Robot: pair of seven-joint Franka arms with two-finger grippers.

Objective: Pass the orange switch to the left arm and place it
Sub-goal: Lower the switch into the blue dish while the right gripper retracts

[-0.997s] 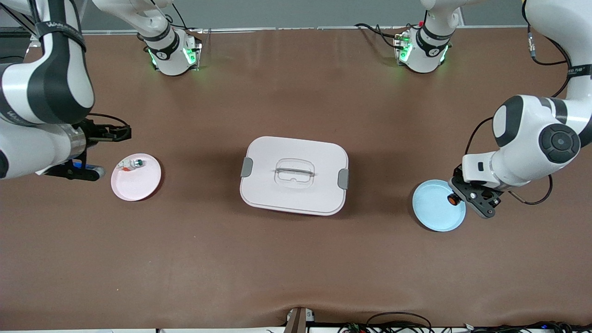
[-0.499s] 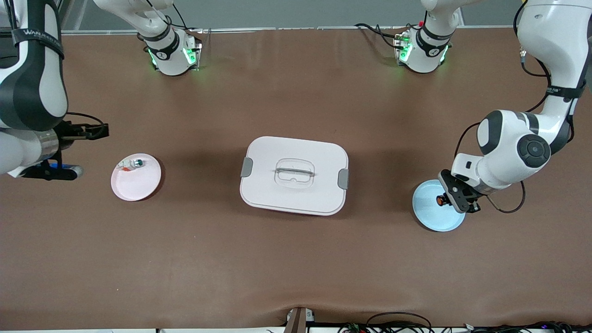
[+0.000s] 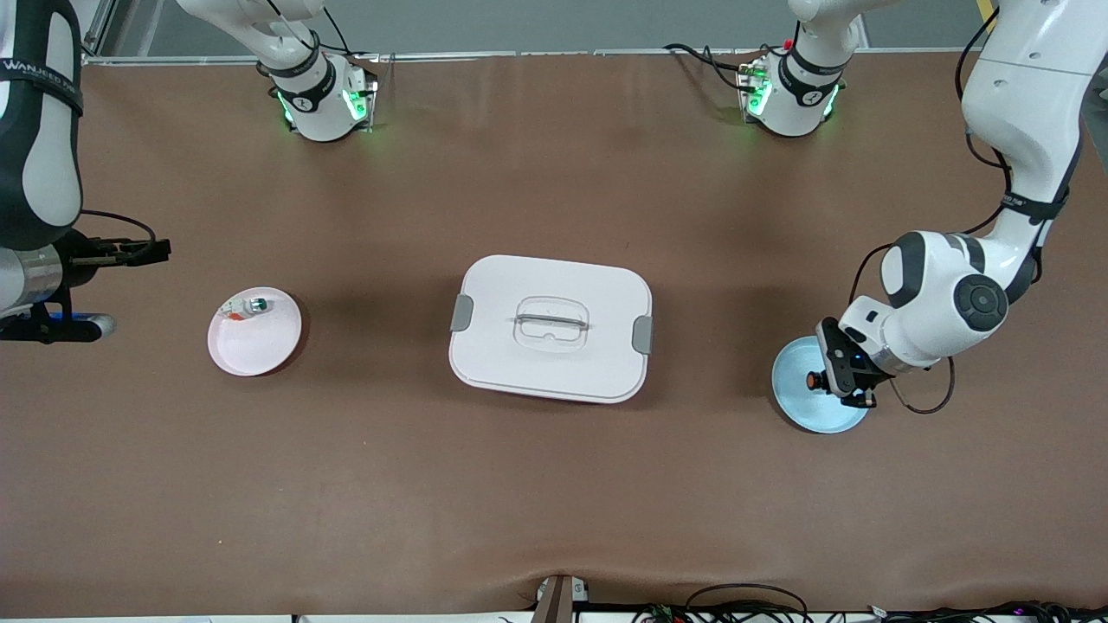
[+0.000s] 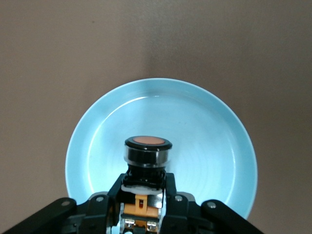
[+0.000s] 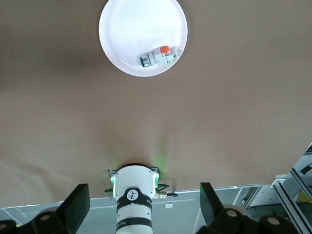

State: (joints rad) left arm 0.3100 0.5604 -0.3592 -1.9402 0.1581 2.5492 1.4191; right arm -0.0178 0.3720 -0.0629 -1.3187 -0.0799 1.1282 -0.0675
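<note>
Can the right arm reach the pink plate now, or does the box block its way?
Probably yes. The right gripper, open, hangs at the right arm's end of the table, close to the pink plate. The box sits mid-table, not between them.

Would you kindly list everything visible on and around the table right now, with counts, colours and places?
box: one, white with grey latches, mid-table.
pink plate: one, pink, toward the right arm's end.
white-and-green part: one, white with teal cap, on the pink plate.
blue plate: one, light blue, toward the left arm's end.
orange switch: one, black and orange, held over the blue plate.
table: one, brown.
left gripper: one, black, shut on the orange switch.
right gripper: one, black, open, waiting beside the pink plate.
</note>
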